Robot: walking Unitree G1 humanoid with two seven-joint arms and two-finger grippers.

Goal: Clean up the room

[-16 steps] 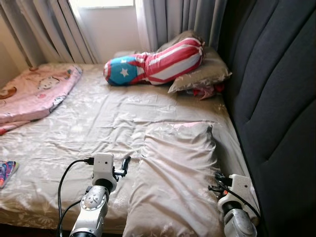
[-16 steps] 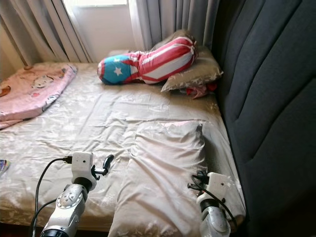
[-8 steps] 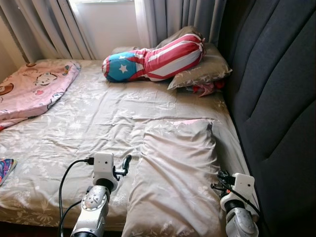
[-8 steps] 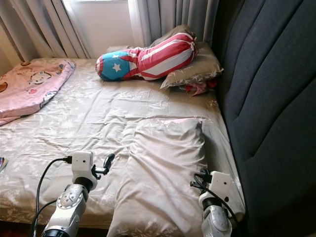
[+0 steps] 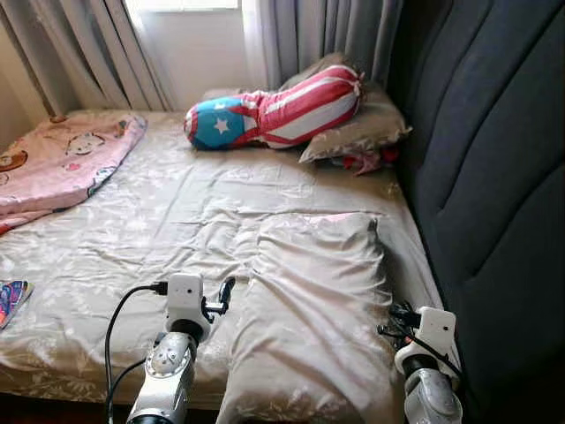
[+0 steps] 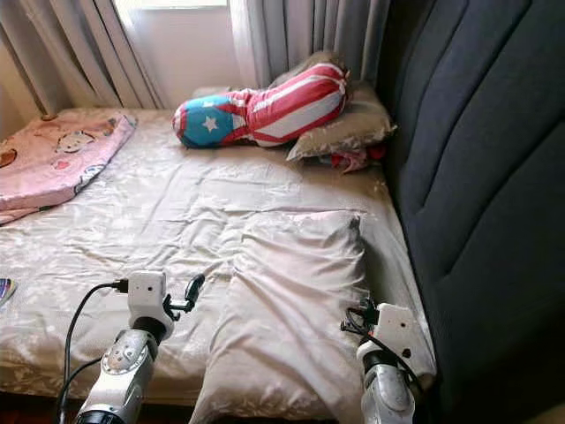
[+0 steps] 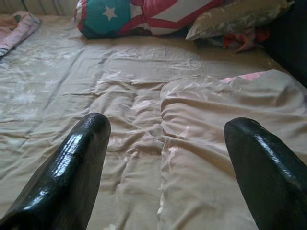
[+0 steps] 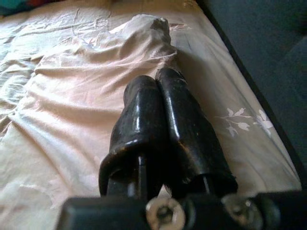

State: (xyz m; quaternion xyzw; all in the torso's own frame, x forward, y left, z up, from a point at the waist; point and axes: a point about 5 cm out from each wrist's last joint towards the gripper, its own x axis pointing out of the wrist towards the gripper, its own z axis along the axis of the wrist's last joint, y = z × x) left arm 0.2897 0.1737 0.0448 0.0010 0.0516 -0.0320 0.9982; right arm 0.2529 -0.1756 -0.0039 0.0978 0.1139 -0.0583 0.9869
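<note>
Pillow (image 5: 313,300): beige, wrinkled, flat on bed (image 5: 132,221) | left pincer (image 7: 163,163): spread wide, empty | right pincer (image 8: 160,103): closed, empty

Daylight from the window (image 5: 181,4) — soft shadows, sharp head views, blurred fingertips (image 7: 72,163).

The bed (image 5: 177,221) carries a beige pillow (image 5: 318,300) beside the headboard (image 5: 494,177), a striped bolster (image 5: 274,110) on a second pillow (image 5: 357,132), and a pink blanket (image 5: 62,163).

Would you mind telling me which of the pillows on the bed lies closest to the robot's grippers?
The large beige satin pillow lying flat between both grippers; the star-and-stripe bolster and grey-beige pillow sit far off by the curtains.
</note>
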